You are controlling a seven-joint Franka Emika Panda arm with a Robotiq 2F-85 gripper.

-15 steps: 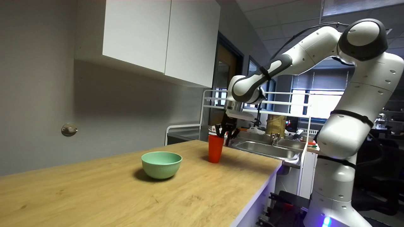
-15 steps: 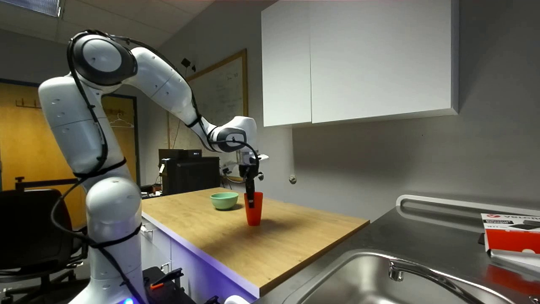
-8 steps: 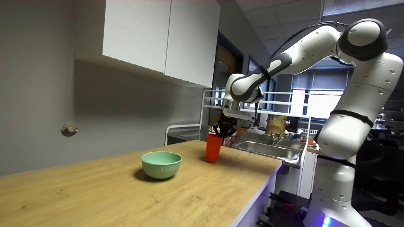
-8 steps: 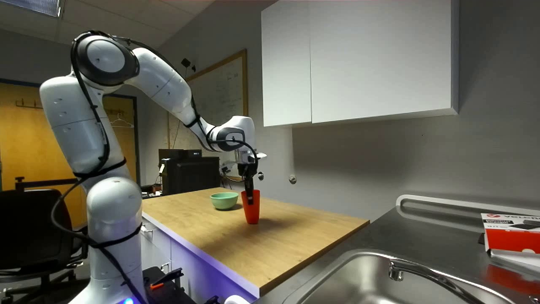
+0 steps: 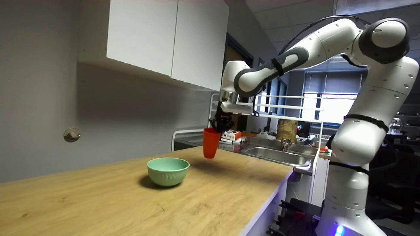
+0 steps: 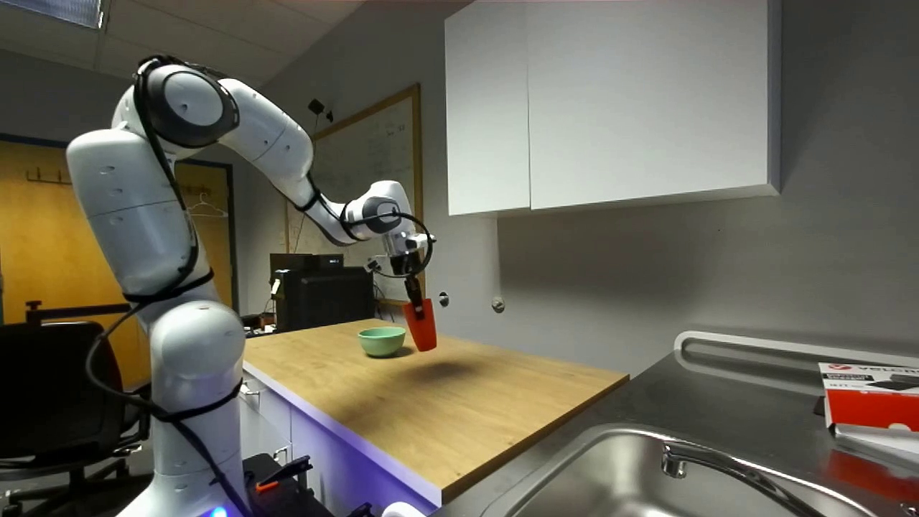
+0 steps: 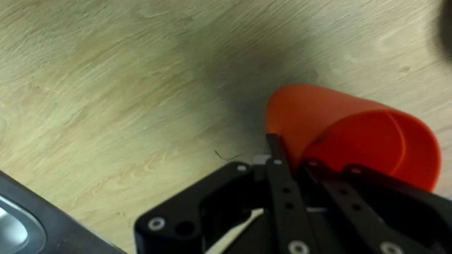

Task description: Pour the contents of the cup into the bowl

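Observation:
The red-orange cup (image 5: 210, 146) hangs in the air above the table, also in an exterior view (image 6: 422, 329). It is slightly tilted, its mouth leaning to the bowl's side in that view. My gripper (image 5: 216, 128) is shut on the cup's wall at the rim. In the wrist view my gripper (image 7: 292, 155) has one finger outside the cup (image 7: 310, 102) and the other inside its mouth. No contents can be made out; part of the inside is hidden. The light green bowl (image 5: 168, 176) stands upright on the table, apart from the cup, in both exterior views (image 6: 381, 345).
The wooden table (image 5: 98, 206) bears the bowl. A white wall cupboard (image 5: 141, 36) overhangs the table's back. A steel sink (image 6: 610, 474) with a tap (image 6: 725, 467) adjoins one table end. A red and white box (image 6: 872, 402) lies on the dark counter. A white rail frame (image 5: 295, 118) stands behind the sink.
My gripper has lifted the cup off the table and moved it up and nearer to the bowl. The cup has gone from about upright to slightly tilted. The bowl has not moved.

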